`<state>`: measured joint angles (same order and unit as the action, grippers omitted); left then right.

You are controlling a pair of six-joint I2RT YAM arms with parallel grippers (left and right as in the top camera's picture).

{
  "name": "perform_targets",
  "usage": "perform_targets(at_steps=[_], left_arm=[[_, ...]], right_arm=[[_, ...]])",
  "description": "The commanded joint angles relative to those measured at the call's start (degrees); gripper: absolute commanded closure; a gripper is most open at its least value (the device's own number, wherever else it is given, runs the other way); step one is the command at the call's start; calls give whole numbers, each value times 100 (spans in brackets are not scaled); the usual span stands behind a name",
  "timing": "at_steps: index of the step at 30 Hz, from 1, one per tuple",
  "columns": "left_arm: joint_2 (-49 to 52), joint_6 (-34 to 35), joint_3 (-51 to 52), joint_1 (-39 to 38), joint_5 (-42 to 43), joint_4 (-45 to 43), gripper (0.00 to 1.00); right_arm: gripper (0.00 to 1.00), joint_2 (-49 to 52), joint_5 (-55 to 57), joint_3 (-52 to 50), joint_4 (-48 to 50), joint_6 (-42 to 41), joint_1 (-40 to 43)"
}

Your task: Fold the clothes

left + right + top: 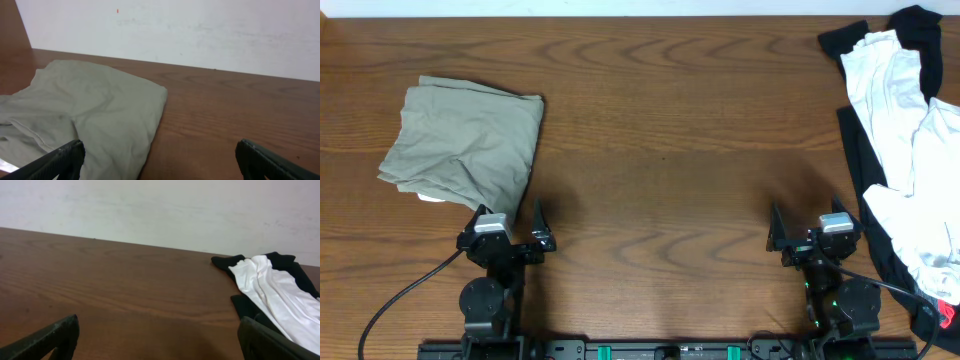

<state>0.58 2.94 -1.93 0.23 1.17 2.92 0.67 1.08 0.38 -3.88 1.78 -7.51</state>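
Note:
A folded grey-olive garment [465, 140] lies at the left of the table; it also shows in the left wrist view [85, 115]. A heap of white garments [910, 150] on black cloth [865, 190] lies at the right edge; it also shows in the right wrist view [272, 292]. No lettering or logo shows. My left gripper [510, 225] is open and empty just below the olive garment's near edge [160, 160]. My right gripper [810, 228] is open and empty, just left of the heap [160, 340].
The wooden table [660, 150] spans the view. A pale wall stands behind its far edge [200, 30]. A black cable [400, 300] runs from the left gripper's wrist. Something red [948, 315] shows at the lower right edge.

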Motion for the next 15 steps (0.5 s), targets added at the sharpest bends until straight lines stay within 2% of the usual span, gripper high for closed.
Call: perform_targets(at_steps=[1, 6, 9, 15], left_arm=[[-35, -57, 170, 20, 13, 87, 2], [-35, -55, 170, 20, -33, 63, 2], [-35, 330, 151, 20, -2, 22, 2], [151, 356, -374, 20, 295, 927, 2]], right_arm=[[1, -37, -4, -7, 2, 44, 70], [1, -2, -74, -4, 68, -243, 70], [1, -2, -393, 149, 24, -566, 70], [1, 197, -168, 1040, -872, -713, 70]])
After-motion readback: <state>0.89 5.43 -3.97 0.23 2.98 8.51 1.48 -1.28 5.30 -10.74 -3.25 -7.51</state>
